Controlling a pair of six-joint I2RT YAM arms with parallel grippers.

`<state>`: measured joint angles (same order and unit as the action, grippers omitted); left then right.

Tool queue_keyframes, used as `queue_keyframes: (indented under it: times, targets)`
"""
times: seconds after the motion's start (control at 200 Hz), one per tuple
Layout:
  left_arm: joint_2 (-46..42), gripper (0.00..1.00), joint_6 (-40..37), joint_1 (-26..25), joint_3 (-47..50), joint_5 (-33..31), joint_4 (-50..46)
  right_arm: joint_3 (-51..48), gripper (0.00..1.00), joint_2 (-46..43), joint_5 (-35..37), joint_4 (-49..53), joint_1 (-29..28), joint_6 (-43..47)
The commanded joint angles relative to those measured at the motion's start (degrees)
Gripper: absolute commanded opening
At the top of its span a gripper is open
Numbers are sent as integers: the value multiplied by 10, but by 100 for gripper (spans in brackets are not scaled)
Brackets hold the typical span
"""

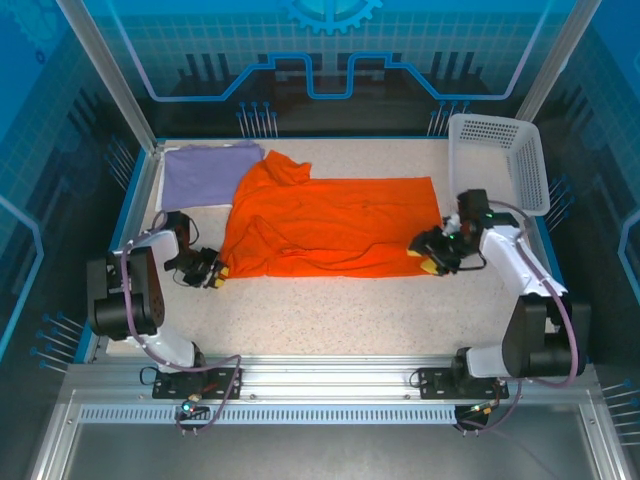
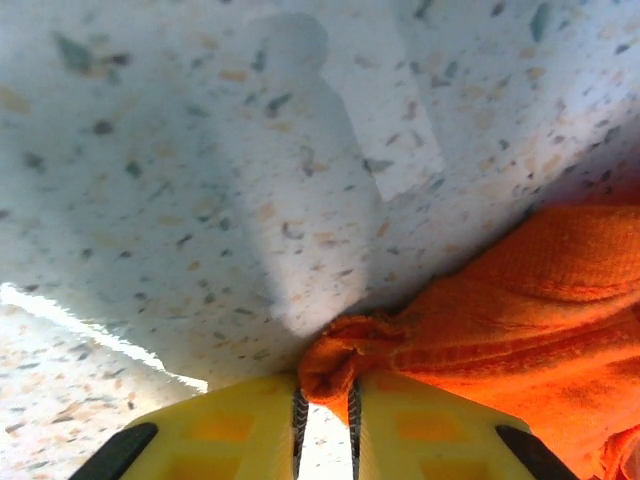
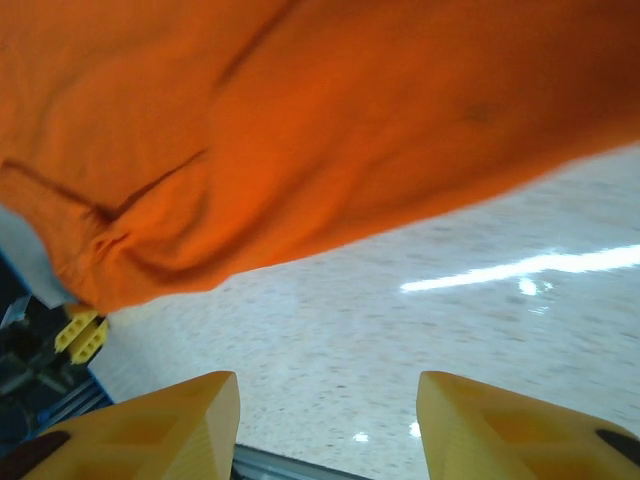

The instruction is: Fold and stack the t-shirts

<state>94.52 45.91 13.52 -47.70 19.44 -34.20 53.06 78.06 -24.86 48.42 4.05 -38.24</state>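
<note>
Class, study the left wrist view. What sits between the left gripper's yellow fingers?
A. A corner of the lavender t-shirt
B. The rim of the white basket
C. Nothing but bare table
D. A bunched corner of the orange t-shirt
D: in the left wrist view the left gripper has its fingers drawn close on a bunched corner of the orange t-shirt, while the lavender t-shirt lies apart at the far left.

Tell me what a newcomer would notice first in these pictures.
The bright orange t-shirt spread across the middle of the table grabs the eye, with the left gripper pinching its near left corner and the right gripper open by its right edge. A lavender t-shirt lies at the far left corner, and a white basket sits at the far right.
</note>
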Motion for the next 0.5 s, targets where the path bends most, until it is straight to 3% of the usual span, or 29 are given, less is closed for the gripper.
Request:
queue_keyframes:
  times: [0.0, 0.075, 0.14, 0.495]
  targets:
    - [51, 21, -41, -3, -15, -2, 122, -45, 54, -10, 19, 32, 50, 48]
    - [66, 20, -52, -3, -29, 13, 134, -58, 57, -3, 27, 18, 69, 59]
    - [79, 0, -60, -4, -46, 20, 134, -64, 58, 8, 25, 1, 78, 61]
    - [33, 0, -79, -4, -92, 25, 52, -83, 65, 53, 3, -88, 94, 37]
